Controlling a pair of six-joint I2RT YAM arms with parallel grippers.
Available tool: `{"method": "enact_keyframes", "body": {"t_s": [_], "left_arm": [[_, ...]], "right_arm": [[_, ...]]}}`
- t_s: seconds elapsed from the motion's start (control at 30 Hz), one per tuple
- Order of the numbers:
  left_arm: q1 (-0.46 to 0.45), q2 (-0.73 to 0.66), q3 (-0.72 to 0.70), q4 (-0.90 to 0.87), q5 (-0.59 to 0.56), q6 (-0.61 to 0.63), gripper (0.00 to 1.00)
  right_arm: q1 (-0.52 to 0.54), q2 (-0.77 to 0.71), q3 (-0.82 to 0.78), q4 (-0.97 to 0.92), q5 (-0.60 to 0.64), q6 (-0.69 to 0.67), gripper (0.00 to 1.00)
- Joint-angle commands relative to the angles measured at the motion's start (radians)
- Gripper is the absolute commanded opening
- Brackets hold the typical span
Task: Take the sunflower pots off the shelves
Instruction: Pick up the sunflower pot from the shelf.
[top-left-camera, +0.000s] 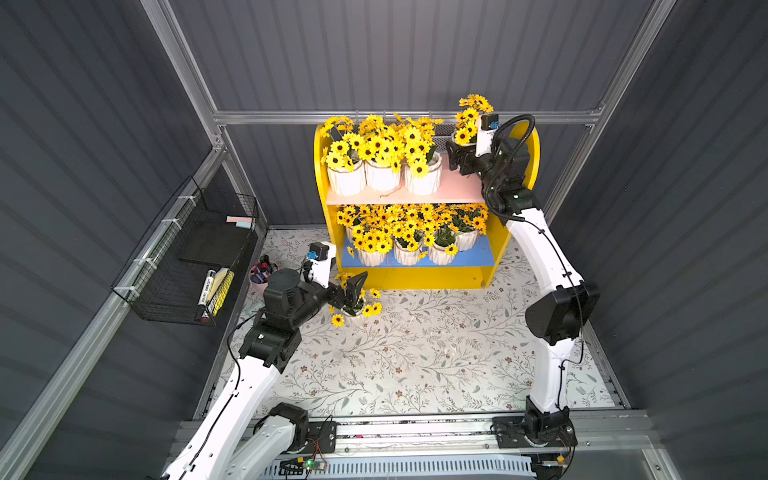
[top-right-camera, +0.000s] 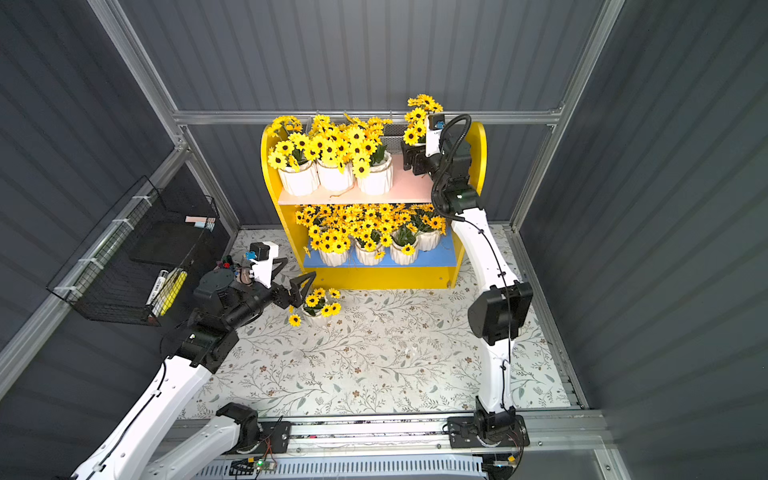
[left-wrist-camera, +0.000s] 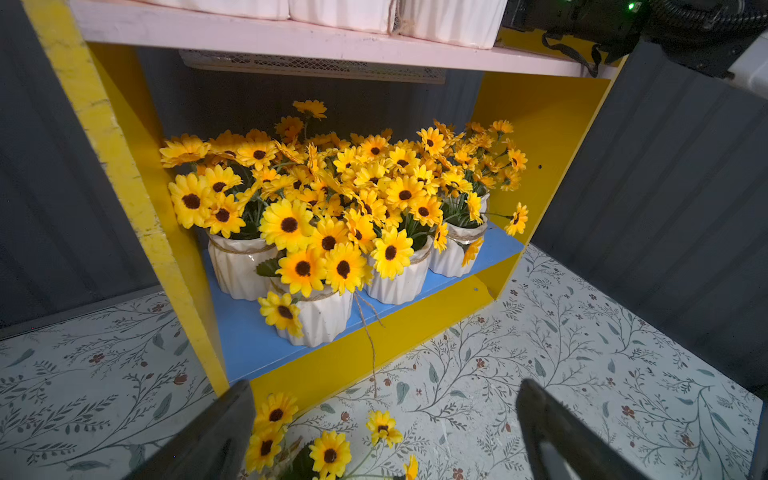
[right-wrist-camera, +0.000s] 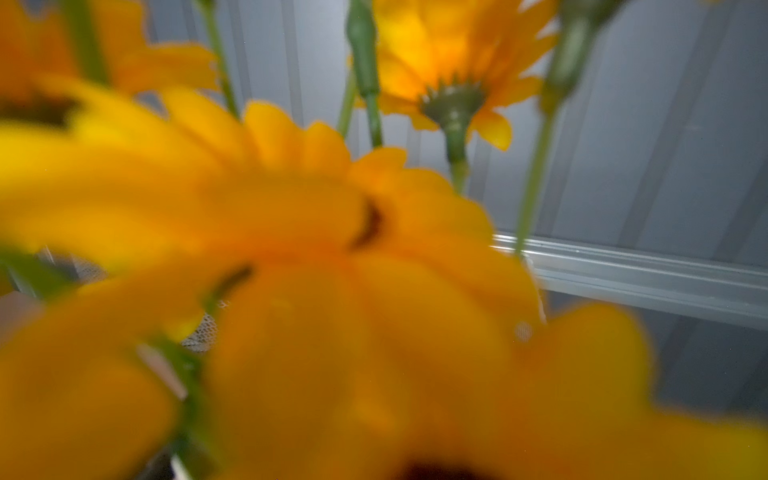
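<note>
The left gripper (left-wrist-camera: 384, 390) stands with its jaws spread wide and closed on nothing; between its two dark fingers (left-wrist-camera: 208, 436) show the blooms of one sunflower pot (top-left-camera: 353, 319) that sits on the flower-patterned table cover (top-left-camera: 415, 353), just in front of the shelves (top-left-camera: 436, 278) and off them. The right gripper (top-left-camera: 457, 160) is up at the right end of the pale pink upper board (top-left-camera: 457, 185), pressed in beside another pot whose flowers (top-left-camera: 469, 120) rise above the yellow side panel. Whether its jaws are gripping that pot cannot be told, because the pot body is almost wholly hidden behind the gripper (the right wrist view is nothing but blurred yellow petals and green stems). Farther left on the same board three pots (top-left-camera: 381, 176) stand in a row, touching one another. On the blue lower board (top-left-camera: 482, 257) at least four more pots (left-wrist-camera: 320, 316) crowd together, their flowers merging into one mass under the pink board. Well to the left of the shelves a black wire rack (top-left-camera: 187, 257) hangs on the wall, with a pink cup of markers (top-left-camera: 262, 276) near it on the table.
</note>
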Motion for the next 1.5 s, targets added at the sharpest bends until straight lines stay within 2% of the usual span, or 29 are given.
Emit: {"method": "enact_keyframes", "body": {"t_s": [0.0, 0.1, 0.23, 0.33, 0.6, 0.97, 1.1, 1.23, 1.33, 1.47], "left_arm": [[-0.007, -0.006, -0.013, 0.021, 0.030, 0.016, 0.99], [-0.009, -0.004, -0.016, 0.028, 0.041, 0.010, 0.99], [-0.016, 0.002, -0.018, 0.040, 0.055, 0.003, 0.99], [-0.016, 0.009, -0.018, 0.041, 0.057, 0.002, 0.99], [-0.017, 0.031, -0.016, 0.050, 0.074, -0.013, 0.99], [-0.017, 0.052, -0.015, 0.055, 0.084, -0.017, 0.99], [-0.018, 0.060, -0.016, 0.054, 0.088, -0.020, 0.99], [-0.037, 0.088, -0.021, 0.072, 0.119, -0.047, 0.99], [-0.094, 0.116, -0.026, 0.066, 0.044, -0.067, 0.99], [-0.165, 0.166, -0.004, 0.003, -0.050, -0.053, 0.99]], "right_arm": [[0.000, -0.096, -0.075, 0.063, -0.014, -0.002, 0.00], [-0.001, -0.173, -0.181, 0.157, 0.002, -0.001, 0.00], [0.001, -0.220, -0.220, 0.165, -0.041, 0.002, 0.00], [0.002, -0.280, -0.317, 0.235, -0.032, 0.005, 0.00], [0.019, -0.430, -0.494, 0.298, -0.026, -0.017, 0.00], [0.061, -0.608, -0.652, 0.311, -0.026, -0.043, 0.00], [0.133, -0.709, -0.761, 0.317, -0.010, -0.076, 0.00], [0.268, -0.830, -0.914, 0.349, 0.064, -0.150, 0.00], [0.374, -0.937, -1.047, 0.370, 0.127, -0.198, 0.00], [0.482, -1.053, -1.249, 0.421, 0.211, -0.182, 0.00]]}}
